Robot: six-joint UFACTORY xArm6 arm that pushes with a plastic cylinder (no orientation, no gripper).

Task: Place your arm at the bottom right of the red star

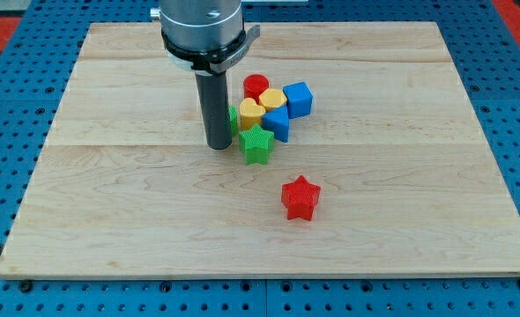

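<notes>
Camera view shows my tip (pixel 219 145) resting on the tabletop (pixel 110 211) just at nine o'clock of the green star (pixel 256 143), at the edge of a cluster holding a red cylinder (pixel 256 86), yellow blocks (pixel 262 107), a blue cube (pixel 299 99) and another blue block (pixel 278 123). No hand exists on this rod, so nothing is spread or pinched. The red star (pixel 300 197) sits alone, well apart from the cluster, at about four o'clock from my tip. The approach step looks barely begun. Next, I judge, my tip must swing around the red star without nudging it, ending near its five o'clock side.
</notes>
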